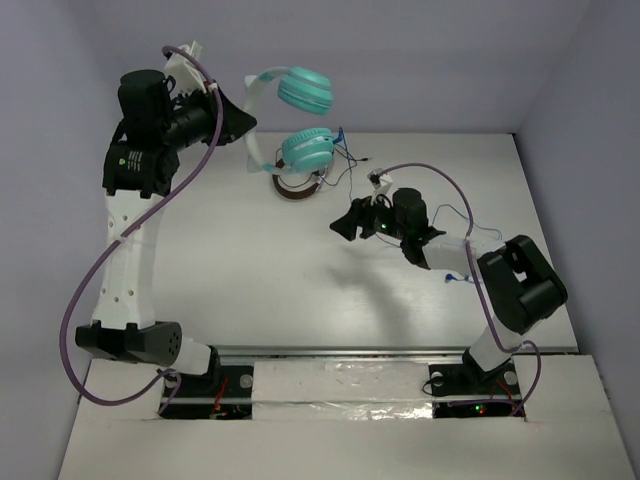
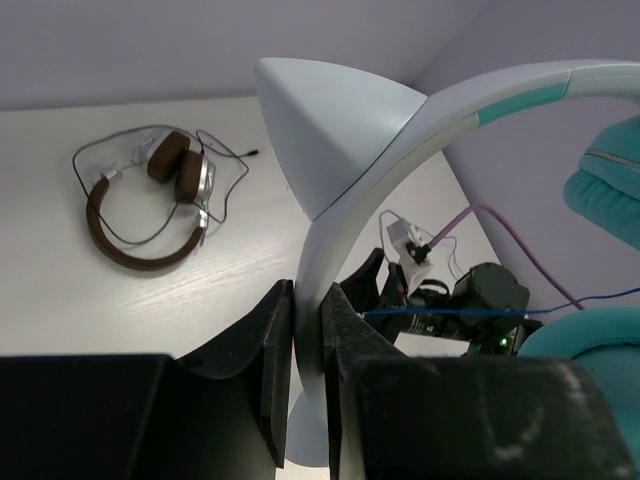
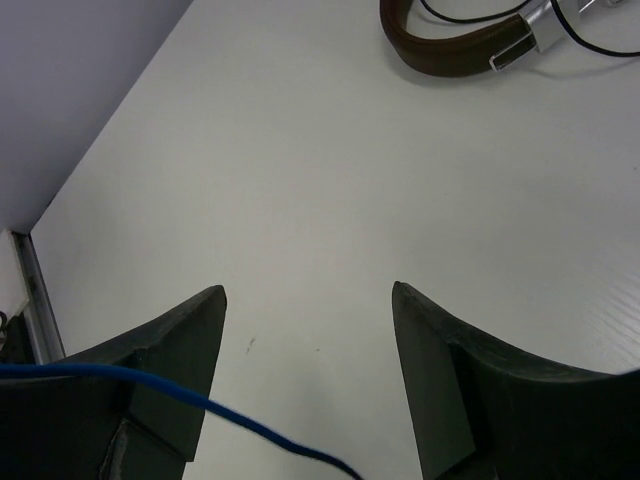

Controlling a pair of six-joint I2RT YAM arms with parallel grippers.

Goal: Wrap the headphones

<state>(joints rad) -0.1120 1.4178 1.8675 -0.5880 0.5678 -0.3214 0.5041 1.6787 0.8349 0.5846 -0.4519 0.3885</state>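
Observation:
My left gripper (image 1: 243, 122) is raised above the far left of the table and shut on the white headband (image 1: 256, 115) of the teal headphones (image 1: 305, 92). The two ear cups hang to its right, one above the other. In the left wrist view the fingers (image 2: 275, 350) pinch the headband (image 2: 400, 130), with a teal cup (image 2: 610, 190) at the right edge. The thin blue cable (image 2: 450, 313) runs from the cups toward the right arm. My right gripper (image 1: 346, 222) is open, low over the table's middle. The blue cable (image 3: 250, 425) crosses in front of its left finger, not gripped.
Brown-and-silver headphones (image 1: 297, 187) with a dark cable lie on the table below the hanging teal cups; they also show in the left wrist view (image 2: 150, 215) and the right wrist view (image 3: 460, 45). Walls close the table's back and sides.

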